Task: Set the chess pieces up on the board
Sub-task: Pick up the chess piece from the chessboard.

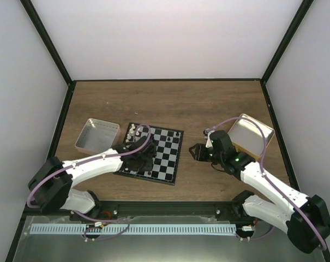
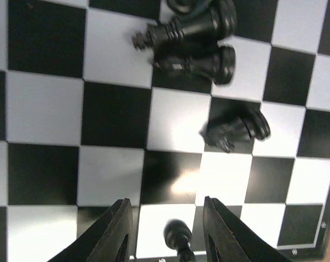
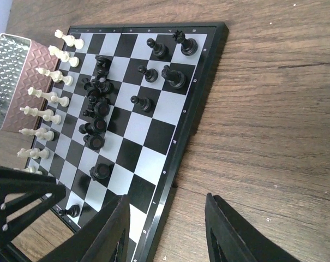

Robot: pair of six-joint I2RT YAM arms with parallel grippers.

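Observation:
The board [image 1: 167, 155] lies at mid-table with a thin black border. Cream chess pieces [image 3: 45, 95] stand in a row along one edge next to the pinkish tin. Black chess pieces [image 3: 96, 106] are scattered over the squares, and some lie on their sides [image 2: 195, 46]. My left gripper [image 1: 144, 158] hovers low over the board, open [image 2: 166, 201]. A small black pawn [image 2: 178, 240] stands between its fingers, and neither finger touches it. My right gripper [image 1: 195, 152] is open and empty [image 3: 167, 197], just off the board's right edge above the wood.
A pinkish shallow tin [image 1: 96, 136] sits left of the board and also shows in the right wrist view [image 3: 12, 82]. A yellow-tan tin [image 1: 253, 135] sits at the right, behind my right arm. Black frame posts and white walls enclose the table.

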